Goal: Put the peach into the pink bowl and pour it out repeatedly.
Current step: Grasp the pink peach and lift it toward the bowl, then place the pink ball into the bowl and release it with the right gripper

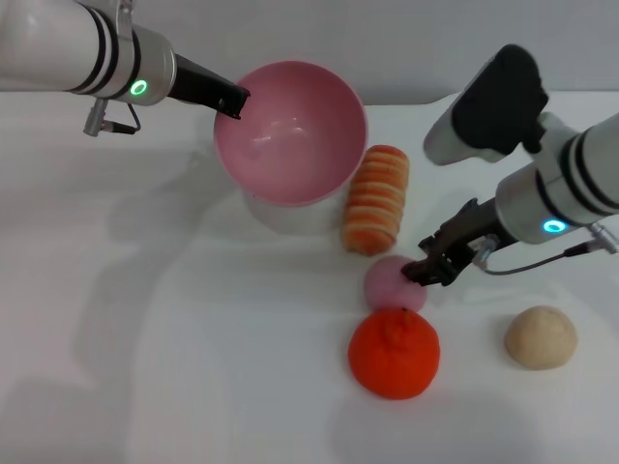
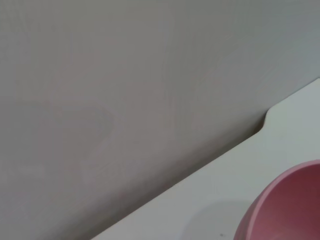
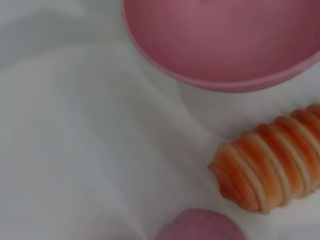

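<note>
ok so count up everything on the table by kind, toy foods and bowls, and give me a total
Toy foods: 4: peach, orange, striped roll, beige bun
Bowls: 1: pink bowl, held tilted at its rim by the left gripper
Total: 5
The right gripper is at the peach.

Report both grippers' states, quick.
Left gripper: shut on the pink bowl rim.
Right gripper: at the peach; grip cannot be told.
</note>
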Robot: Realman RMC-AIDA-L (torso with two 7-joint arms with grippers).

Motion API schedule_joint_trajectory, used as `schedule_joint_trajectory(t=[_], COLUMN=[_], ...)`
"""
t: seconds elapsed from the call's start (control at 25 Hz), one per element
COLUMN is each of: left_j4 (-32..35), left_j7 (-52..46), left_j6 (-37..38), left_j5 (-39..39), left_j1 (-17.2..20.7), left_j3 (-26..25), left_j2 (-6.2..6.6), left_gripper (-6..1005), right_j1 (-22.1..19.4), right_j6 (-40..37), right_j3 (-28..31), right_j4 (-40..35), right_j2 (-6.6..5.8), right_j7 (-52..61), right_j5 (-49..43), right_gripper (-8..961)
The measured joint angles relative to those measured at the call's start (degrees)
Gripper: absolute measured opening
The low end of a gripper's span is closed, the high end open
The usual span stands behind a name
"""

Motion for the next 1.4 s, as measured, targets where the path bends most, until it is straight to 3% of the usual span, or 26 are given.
schedule_joint_trajectory(t=[0.52, 0.8, 0.96, 1.12, 1.24, 1.4], left_j4=[0.26, 0.31, 0.31, 0.32, 0.32, 0.31], left_j7=[0.1, 0.76, 0.79, 0.79, 0.79, 0.79], left_j6=[0.17, 0.17, 0.17, 0.17, 0.16, 0.16], left_j5=[-0.06, 0.01, 0.01, 0.04, 0.02, 0.07], left_j1=[0.79, 1.29, 1.31, 1.31, 1.31, 1.31], left_j3=[2.28, 2.28, 2.25, 2.22, 2.17, 2.13], left_j2=[0.02, 0.09, 0.1, 0.1, 0.13, 0.16], left_gripper=[44, 44, 44, 44, 45, 45], right_j1=[1.47, 1.04, 0.97, -0.17, -2.41, -5.83], right_j6=[5.89, 8.1, 7.63, 5.01, 2.18, -1.18], right_j3=[-4.32, -7.15, -7.21, -7.06, -6.48, -5.17], right_j4=[6.68, 6.6, 5.21, 0.7, -6.73, -20.16], right_j2=[0.08, 0.05, 0.01, -0.09, -0.28, -0.15], right_j7=[0.92, 1.1, 1.1, 1.28, 2.29, 3.99], right_j5=[4.98, 4.52, 4.48, 4.4, 3.2, -1.53], right_gripper=[382, 360, 179, 82, 29, 48])
